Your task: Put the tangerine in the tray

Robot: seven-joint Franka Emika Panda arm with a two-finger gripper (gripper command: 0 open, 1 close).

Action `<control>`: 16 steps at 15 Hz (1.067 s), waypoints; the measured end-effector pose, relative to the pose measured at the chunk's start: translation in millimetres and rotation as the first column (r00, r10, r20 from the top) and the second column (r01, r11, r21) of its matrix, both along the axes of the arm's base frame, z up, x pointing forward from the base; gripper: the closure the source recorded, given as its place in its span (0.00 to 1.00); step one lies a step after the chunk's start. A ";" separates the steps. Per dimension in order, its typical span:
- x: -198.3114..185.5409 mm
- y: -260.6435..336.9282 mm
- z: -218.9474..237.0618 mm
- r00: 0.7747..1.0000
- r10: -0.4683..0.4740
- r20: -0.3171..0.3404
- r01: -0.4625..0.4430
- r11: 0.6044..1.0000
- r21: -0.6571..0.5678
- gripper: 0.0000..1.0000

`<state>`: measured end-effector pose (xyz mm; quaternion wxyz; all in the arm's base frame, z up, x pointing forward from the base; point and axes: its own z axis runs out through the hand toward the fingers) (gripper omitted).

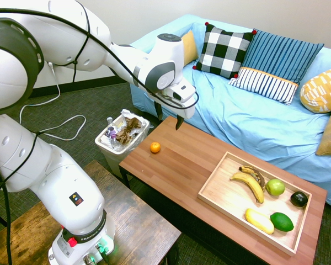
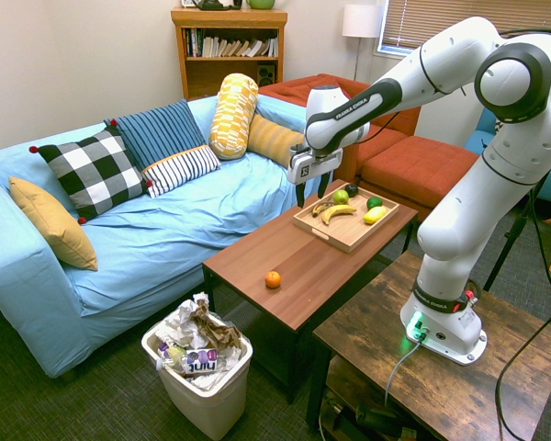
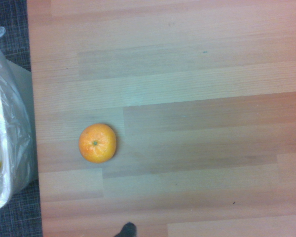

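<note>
Living-room setup for you, operator: a reddish-brown coffee table (image 1: pixel 182 165) sits in front of a light blue sofa (image 1: pixel 254 116) with cushions piled along its back. Your gripper (image 1: pixel 169 118) hangs in the air above the table top, well clear of the wood, and its two dark fingers point down with a visible gap between them, so it's parted and carrying nothing. From the opposite camera you see the same gripper (image 2: pixel 313 190) hovering above the table, between the fruit and the tray.

Look at the tangerine (image 1: pixel 155 147): it sits alone on bare tabletop near the end of the table closest to the white trash bin (image 1: pixel 121 141), well apart from the tray. In the wrist view, the tangerine (image 3: pixel 97 143) shows stem-dot up on the wood grain, with the bin's plastic liner (image 3: pixel 5 123) just beyond the table edge.

Now the tray (image 1: pixel 223 171): pale wood, low rim, lying flat at the far end of the table. Inside it you've got two bananas (image 1: pixel 249 182), one of them heavily browned, a green apple (image 1: pixel 275 187), a dark round fruit (image 1: pixel 299 199), a yellow lemon-like fruit (image 1: pixel 259 221) and a green lime-shaped one (image 1: pixel 282 221). The bin is stuffed with crumpled wrappers and paper.
</note>
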<state>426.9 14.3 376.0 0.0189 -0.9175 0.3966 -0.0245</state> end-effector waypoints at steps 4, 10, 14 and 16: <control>5.5 4.7 -10.1 1.000 0.004 -0.005 -0.004 1.000 -0.002 0.00; 37.2 54.7 -91.1 1.000 -0.006 -0.004 0.006 1.000 -0.016 0.00; 54.7 95.8 -158.0 0.999 0.006 -0.048 -0.007 1.000 -0.018 0.00; 64.7 101.8 -187.2 0.997 0.002 -0.073 -0.004 1.000 -0.027 0.00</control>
